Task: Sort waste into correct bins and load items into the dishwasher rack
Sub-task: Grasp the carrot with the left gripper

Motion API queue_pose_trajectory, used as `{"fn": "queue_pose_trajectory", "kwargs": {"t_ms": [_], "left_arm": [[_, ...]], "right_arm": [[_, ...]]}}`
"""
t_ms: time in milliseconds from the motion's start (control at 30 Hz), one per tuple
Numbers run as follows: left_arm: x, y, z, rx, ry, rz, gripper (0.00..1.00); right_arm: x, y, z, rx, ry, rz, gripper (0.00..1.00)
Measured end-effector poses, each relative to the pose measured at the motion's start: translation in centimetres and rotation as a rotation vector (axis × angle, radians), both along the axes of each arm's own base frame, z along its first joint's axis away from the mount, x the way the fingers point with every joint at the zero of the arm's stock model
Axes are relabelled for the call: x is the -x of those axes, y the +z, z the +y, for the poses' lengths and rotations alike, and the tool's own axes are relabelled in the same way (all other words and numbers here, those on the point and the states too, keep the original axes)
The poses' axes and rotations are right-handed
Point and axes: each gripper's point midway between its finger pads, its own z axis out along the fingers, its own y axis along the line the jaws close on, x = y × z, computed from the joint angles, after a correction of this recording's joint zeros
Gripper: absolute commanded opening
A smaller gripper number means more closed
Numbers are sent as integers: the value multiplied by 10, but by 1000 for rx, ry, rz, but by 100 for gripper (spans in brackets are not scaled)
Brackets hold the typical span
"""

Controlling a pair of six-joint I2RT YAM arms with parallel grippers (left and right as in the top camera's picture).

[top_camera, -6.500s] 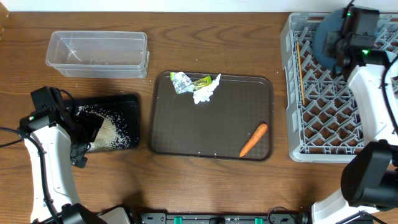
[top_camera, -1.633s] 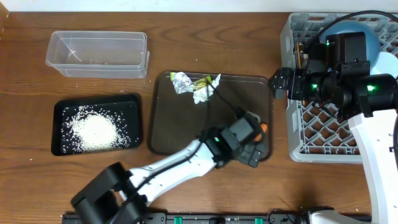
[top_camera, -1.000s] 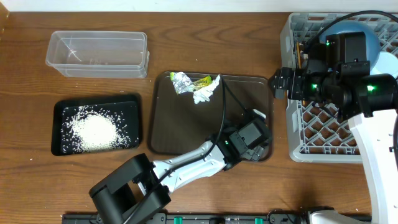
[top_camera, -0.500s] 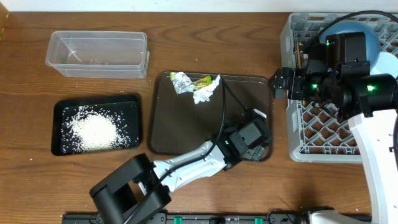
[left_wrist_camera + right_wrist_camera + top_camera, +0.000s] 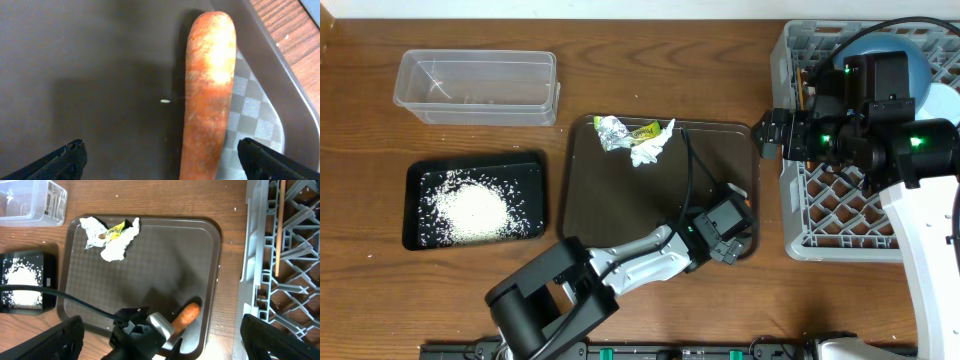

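Wide-open jaws on the left gripper (image 5: 160, 157), down low over the carrot (image 5: 207, 100), one finger either side, not squeezing it. Carrot lying in the right front corner of the brown tray (image 5: 620, 190). Further right, wide-open jaws too on the right gripper (image 5: 768, 135), hovering at the left edge of the rack (image 5: 840, 215), holding nothing.

We log the left gripper (image 5: 167, 160) gone from the black tray (image 5: 415, 175); it now hangs wide open over the carrot (image 5: 207, 95), which lies between its fingertips. Right gripper (image 5: 767, 133) has swung out past the rack (image 5: 800, 200) edge.
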Motion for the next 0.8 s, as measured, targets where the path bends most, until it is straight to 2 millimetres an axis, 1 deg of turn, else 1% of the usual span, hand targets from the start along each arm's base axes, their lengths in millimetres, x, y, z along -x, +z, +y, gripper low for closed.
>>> {"fn": "queue_pose_trajectory", "kwargs": {"t_ms": [233,367,400,433,533,600,700,800], "left_arm": [[-2,1,-6,23,-4,-7,99],[0,-2,-6,23,-9,3,100],[0,-5,-7,21,-11,8,99],[1,-8,-7,17,-14,13,96],[1,-8,-9,21,-20,7,94],[0,-7,-10,26,-22,6,90],[0,-7,-11,28,-27,2,74],[0,-8,-12,30,-33,3,65]], "right_arm": [[0,0,0,1,0,0,99],[0,0,0,0,0,0,99],[0,0,0,0,0,0,99],[0,0,0,0,0,0,99],[0,0,0,0,0,0,99],[0,0,0,1,0,0,99],[0,0,0,0,0,0,99],[0,0,0,0,0,0,99]]}}
